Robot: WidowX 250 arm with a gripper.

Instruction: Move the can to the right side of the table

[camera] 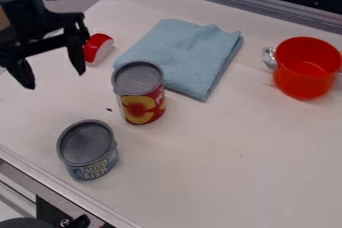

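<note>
My gripper (pixel 55 78) hangs at the upper left of the camera view, its two fingers spread wide apart with nothing between them. To its right, near the middle of the table (pixel 234 172), stands an upright tall can (pixel 142 103) with a red and yellow label and a grey lid. A shorter can (pixel 89 150) with a blue-green label and grey lid stands upright at the lower left, close to the table's front edge. Both cans are apart from the gripper.
A folded blue cloth (pixel 190 52) lies just behind the tall can. The red pot (pixel 304 84) with silver handles stands at the right. Beside the gripper lies a red and white object (pixel 98 48). Metal rails (pixel 234 3) run along the back and front edges.
</note>
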